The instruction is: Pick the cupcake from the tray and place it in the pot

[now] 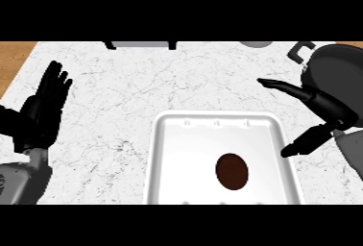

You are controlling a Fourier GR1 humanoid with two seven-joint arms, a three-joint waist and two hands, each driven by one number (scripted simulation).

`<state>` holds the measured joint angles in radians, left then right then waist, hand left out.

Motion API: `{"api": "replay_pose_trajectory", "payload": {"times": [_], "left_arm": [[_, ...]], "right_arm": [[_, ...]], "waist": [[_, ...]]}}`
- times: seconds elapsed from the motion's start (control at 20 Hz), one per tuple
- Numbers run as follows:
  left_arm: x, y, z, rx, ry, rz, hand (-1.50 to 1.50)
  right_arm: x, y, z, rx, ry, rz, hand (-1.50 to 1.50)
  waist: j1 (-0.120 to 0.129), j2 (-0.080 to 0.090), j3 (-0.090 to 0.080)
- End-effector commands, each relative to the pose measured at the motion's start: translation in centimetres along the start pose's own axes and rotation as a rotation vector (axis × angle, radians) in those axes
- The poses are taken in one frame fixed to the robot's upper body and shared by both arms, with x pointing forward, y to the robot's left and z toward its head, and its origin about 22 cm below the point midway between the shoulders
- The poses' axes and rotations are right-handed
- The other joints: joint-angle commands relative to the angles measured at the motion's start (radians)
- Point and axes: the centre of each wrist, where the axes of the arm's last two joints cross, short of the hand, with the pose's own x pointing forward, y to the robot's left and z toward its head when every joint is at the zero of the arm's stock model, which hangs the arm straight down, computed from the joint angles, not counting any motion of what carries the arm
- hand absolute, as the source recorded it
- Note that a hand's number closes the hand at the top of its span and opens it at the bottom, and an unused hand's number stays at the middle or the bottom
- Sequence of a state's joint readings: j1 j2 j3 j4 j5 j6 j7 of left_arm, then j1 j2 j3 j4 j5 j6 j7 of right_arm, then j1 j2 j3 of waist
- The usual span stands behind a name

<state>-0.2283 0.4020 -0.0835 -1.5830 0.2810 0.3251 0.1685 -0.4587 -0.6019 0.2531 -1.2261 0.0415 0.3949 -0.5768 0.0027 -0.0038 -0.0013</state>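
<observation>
A dark brown cupcake sits in the lower middle of the white tray. The dark grey pot stands at the far right edge, one black handle at its top left. My right hand hovers open between pot and tray, fingers stretched left over the counter and thumb pointing down by the tray's right rim; it holds nothing. My left hand rests open at the left, fingers up.
The counter is white marble, with a wooden strip at the far left. A grey object with black legs and a grey round thing lie at the back edge.
</observation>
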Motion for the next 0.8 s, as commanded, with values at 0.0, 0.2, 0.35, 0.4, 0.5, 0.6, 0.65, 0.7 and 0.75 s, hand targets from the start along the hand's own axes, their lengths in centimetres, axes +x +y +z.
{"api": "replay_pose_trajectory", "payload": {"times": [0.0, 0.2, 0.35, 0.4, 0.5, 0.6, 0.65, 0.7, 0.75], "left_arm": [[-0.8, -0.1, 0.8, -0.001, 0.004, 0.010, 0.00], [-1.4, 1.4, 1.8, 0.007, 0.014, 0.003, 0.00], [0.1, -0.3, 1.3, 0.008, -0.011, -0.017, 0.00], [-0.5, 1.0, 0.6, 0.006, 0.013, -0.009, 0.00], [-0.1, 0.1, 0.3, 0.009, 0.018, 0.010, 0.00], [-1.0, 2.1, 0.7, 0.007, -0.012, 0.006, 0.00], [0.4, 1.0, 1.1, 0.005, 0.007, 0.009, 0.00], [0.1, 0.0, 0.2, 0.007, 0.003, -0.001, 0.00], [-0.5, 2.3, -0.5, 0.025, -0.004, -0.007, 0.00]], "right_arm": [[3.1, -0.5, -1.8, 0.246, 0.096, 0.124, -1.50], [5.2, 2.9, -3.0, 0.379, 0.163, 0.235, -1.50], [6.7, 4.2, -3.9, 0.482, 0.235, 0.299, -1.50], [8.0, 4.8, -5.1, 0.484, 0.222, 0.311, -1.50], [9.0, 6.6, -4.6, 0.523, 0.258, 0.311, -1.50], [9.0, 8.0, -5.5, 0.517, 0.273, 0.288, -1.50], [9.2, 7.5, -4.2, 0.504, 0.282, 0.294, -1.50], [10.6, 8.7, -3.7, 0.502, 0.266, 0.271, -1.50], [9.4, 10.3, -4.6, 0.502, 0.271, 0.267, -1.50]], "waist": [[-0.004, -0.006, -0.002], [-0.005, -0.007, -0.001], [-0.007, -0.005, 0.000], [-0.008, -0.001, 0.000], [-0.014, -0.002, 0.000], [-0.003, 0.002, 0.000], [-0.004, 0.001, 0.001], [-0.011, 0.001, 0.001], [-0.006, 0.003, 0.001]]}}
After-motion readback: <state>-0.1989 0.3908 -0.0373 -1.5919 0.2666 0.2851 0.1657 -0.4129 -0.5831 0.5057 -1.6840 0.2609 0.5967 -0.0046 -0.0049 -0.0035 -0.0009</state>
